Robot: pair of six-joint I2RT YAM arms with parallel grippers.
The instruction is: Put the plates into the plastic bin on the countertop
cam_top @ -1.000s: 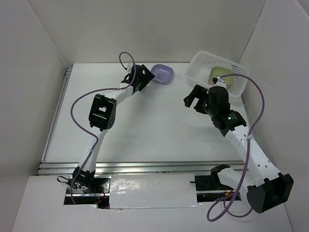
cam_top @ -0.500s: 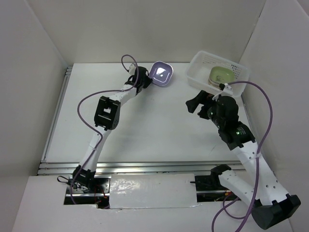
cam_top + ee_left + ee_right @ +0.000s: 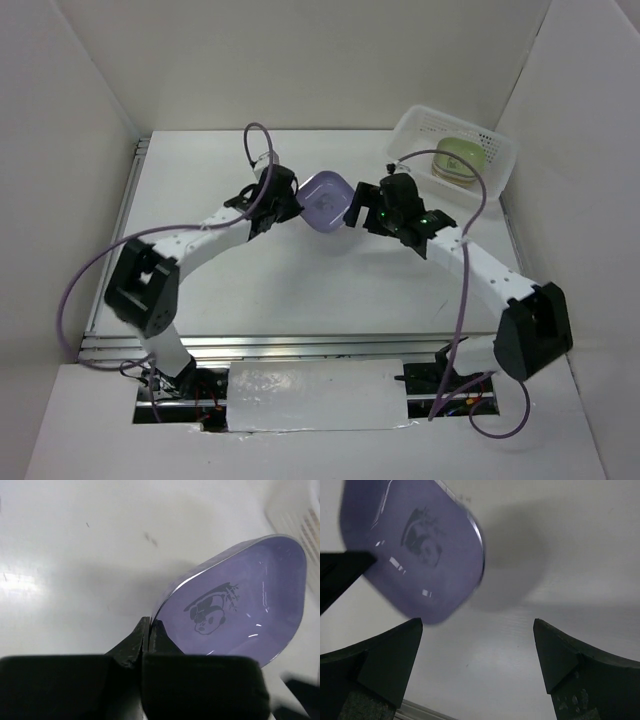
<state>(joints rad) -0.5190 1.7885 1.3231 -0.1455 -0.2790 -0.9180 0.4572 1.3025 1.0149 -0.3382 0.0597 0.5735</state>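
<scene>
A purple plate with a dark panda print hangs tilted above the middle of the countertop. My left gripper is shut on its left rim; in the left wrist view the plate rises from the pinched gripper. My right gripper stands open just right of the plate, nothing between its fingers. In the right wrist view the plate floats above and left of that gripper. A green plate lies in the plastic bin at the back right.
White walls close in the back and both sides. A metal rail runs along the front edge. The bin's perforated side shows at the top right of the left wrist view. Purple cables loop over both arms.
My left gripper closed on the purple plate at the back and carried it, lifted, toward the centre. The right arm swung left from beside the bin to the plate's right edge.
</scene>
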